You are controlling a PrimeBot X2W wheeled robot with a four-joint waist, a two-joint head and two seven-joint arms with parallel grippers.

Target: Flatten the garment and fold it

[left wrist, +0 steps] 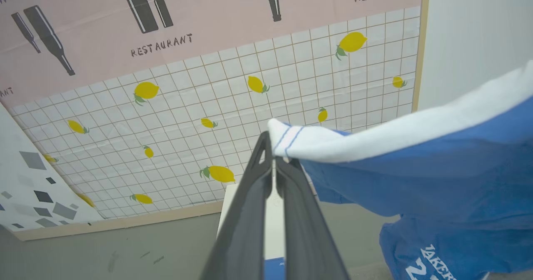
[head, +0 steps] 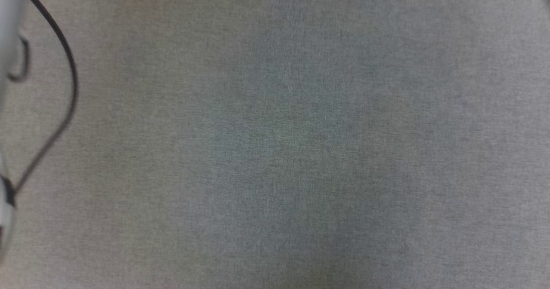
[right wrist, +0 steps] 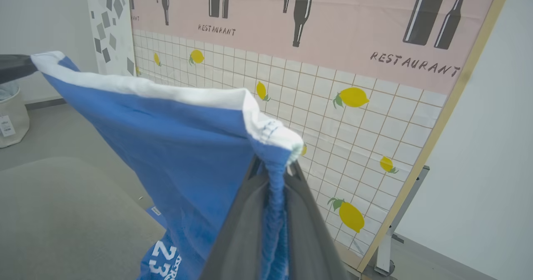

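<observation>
Shorts point(left wrist: 416, 176) in wrist views, left hand point(left wrist: 272, 158) and right hand point(right wrist: 272, 168) each pinching its top edge, grey surface point(head: 275, 134) in head view.

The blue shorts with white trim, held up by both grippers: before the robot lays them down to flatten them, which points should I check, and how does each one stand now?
1. Left gripper shut on a white corner of the thin royal-blue fabric shorts: ok.
2. Right gripper shut on the opposite corner: ok.
3. White trim band stretched nearly straight between both grippers: ok.
4. Lower part of the shorts hanging untwisted: cannot tell, it bunches at the picture's bottom edge.
5. Grey woven surface below the head camera bare where the shorts would land: ok.
6. Thin black cable lies only at that surface's left side: ok.
</observation>
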